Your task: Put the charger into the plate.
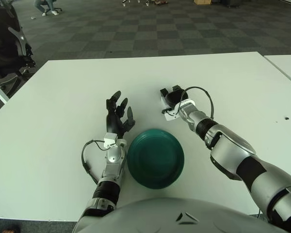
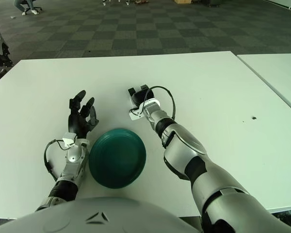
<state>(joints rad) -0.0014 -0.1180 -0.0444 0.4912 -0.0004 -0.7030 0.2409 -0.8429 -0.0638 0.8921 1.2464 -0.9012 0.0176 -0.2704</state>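
A dark green plate [image 1: 155, 158] sits on the white desk [image 1: 63, 97] close to the robot's body, between the two arms, and nothing lies in it. Its rim shows whole and its inner face is bare.

The right robot hand [image 1: 170, 99] is beyond the plate, farther out on the desk and a little to the right of the plate's middle, apart from the rim. Its dark fingers [image 2: 142, 90] are curled around a small whitish object that peeks out at the left of the hand; this looks to be the charger [image 1: 163, 94], but it is mostly covered by the fingers, so its shape cannot be told. Whether the hand and charger touch the desk or hang just above it cannot be told either. A black cable [image 1: 201, 92] loops from the wrist over the forearm.

The left robot hand [image 1: 117, 116] shows just left of the plate, near its upper left rim, fingers spread and pointing away from the robot, holding nothing. A thin black cable [image 1: 86, 158] loops beside its forearm.

Past the far edge of the desk lies a grey checkered carpet floor [image 1: 150, 24]. A black chair [image 1: 7, 48] stands at the left edge.
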